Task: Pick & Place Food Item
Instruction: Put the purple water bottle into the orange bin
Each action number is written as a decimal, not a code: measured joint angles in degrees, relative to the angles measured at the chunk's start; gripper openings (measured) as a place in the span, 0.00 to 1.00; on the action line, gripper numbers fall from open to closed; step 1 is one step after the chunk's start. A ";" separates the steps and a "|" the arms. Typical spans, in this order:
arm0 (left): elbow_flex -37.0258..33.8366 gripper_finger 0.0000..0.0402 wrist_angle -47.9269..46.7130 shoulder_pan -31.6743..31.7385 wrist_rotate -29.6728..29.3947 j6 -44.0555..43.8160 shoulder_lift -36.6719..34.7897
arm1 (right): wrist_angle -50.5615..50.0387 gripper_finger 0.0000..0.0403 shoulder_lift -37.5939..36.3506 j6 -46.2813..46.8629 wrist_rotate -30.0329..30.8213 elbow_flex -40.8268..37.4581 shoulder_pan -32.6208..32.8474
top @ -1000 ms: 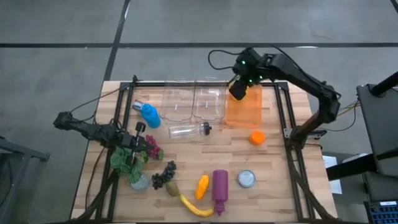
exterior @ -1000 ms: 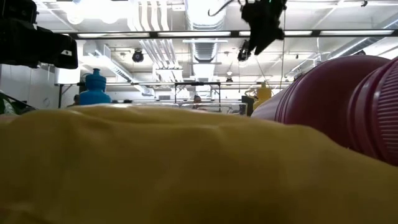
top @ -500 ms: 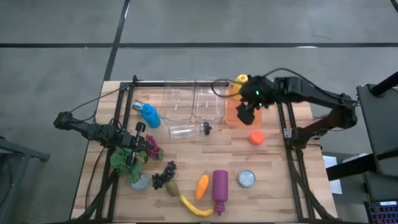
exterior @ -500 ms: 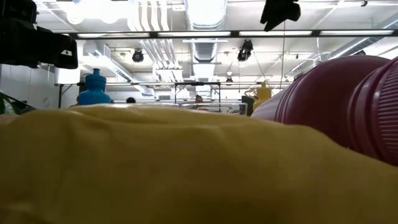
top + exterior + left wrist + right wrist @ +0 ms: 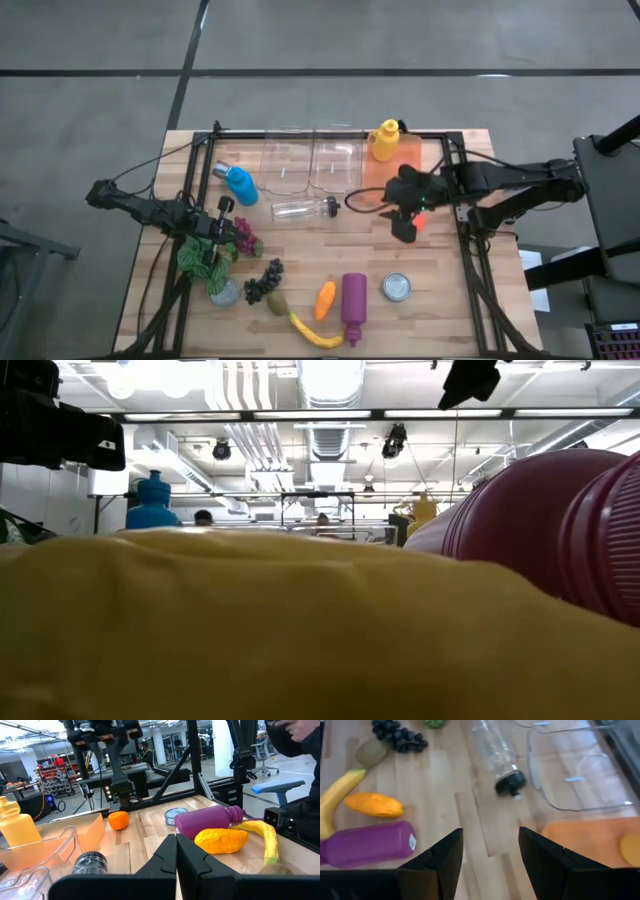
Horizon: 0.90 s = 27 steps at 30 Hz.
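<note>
Right gripper (image 5: pixel 404 225): fingers apart, nothing between them; hangs above the table just beside the small round orange fruit (image 5: pixel 418 219), which it partly covers in the high view.
Left gripper (image 5: pixel 213 247): fingers closed together, empty; waits at the table's left edge over the green leafy item (image 5: pixel 193 256).
Small round orange fruit: on the bare wood, near the orange translucent tray (image 5: pixel 385 176), outside it.
Yellow plastic bottle (image 5: pixel 384 139): upright at the far end of the orange tray.
Clear plastic trays (image 5: pixel 310 160): two, side by side, left of the orange tray.
Clear lying bottle with black cap (image 5: pixel 300 208): just in front of the clear trays.
Blue bottle (image 5: pixel 238 182): upright left of the clear trays.
Near edge: purple bottle (image 5: pixel 353 298), tin can (image 5: pixel 397 288), orange mango-like piece (image 5: pixel 324 299), banana (image 5: pixel 312 332), dark grapes (image 5: pixel 264 280).
Wooden table (image 5: pixel 450 260): holds all of the above.
</note>
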 joint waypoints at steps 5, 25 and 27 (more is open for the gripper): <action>-0.01 0.00 -0.02 -0.02 0.02 0.00 0.01 | 3.09 0.47 0.02 -4.22 -2.52 -2.74 3.27; 0.00 0.00 -0.01 0.00 0.01 0.00 0.00 | 20.21 0.47 0.13 -55.41 -6.11 -17.06 14.61; -0.02 0.00 0.00 0.00 0.00 0.00 0.02 | 22.00 0.47 0.17 -59.82 -6.22 -18.66 14.69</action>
